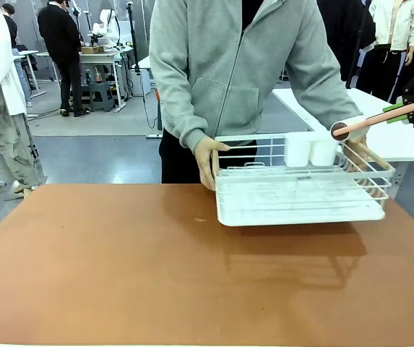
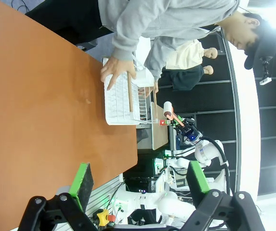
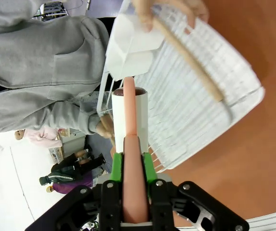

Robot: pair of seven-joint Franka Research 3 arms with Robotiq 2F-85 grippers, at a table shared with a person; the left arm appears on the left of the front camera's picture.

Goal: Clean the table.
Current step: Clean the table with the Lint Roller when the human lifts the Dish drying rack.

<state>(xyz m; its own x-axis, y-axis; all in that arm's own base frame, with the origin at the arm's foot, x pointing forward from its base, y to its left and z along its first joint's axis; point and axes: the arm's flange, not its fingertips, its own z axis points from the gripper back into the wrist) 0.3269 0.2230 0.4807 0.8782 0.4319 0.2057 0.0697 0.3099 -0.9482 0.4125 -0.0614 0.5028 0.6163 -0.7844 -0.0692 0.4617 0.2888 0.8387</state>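
Nearest, the left gripper (image 2: 140,179) hangs near the edge of the table (image 1: 120,275) with its fingers spread wide and nothing between them. The table's broad brown top lies in front of the robot, with a small speck (image 1: 201,220) towards the middle. The right gripper (image 3: 132,166) is pinched tight on the pink handle of a roller (image 3: 129,120), whose white drum is held in the air close by the right end of a white dish rack (image 1: 300,199). Farther off, a person in a grey top holds the rack at both ends, one hand (image 1: 208,160) on its left end. The rack seems lifted just off the table's far side. This looks like the clearing step before cleaning. Next, the roller would need to come down flat onto the top once the rack is away.
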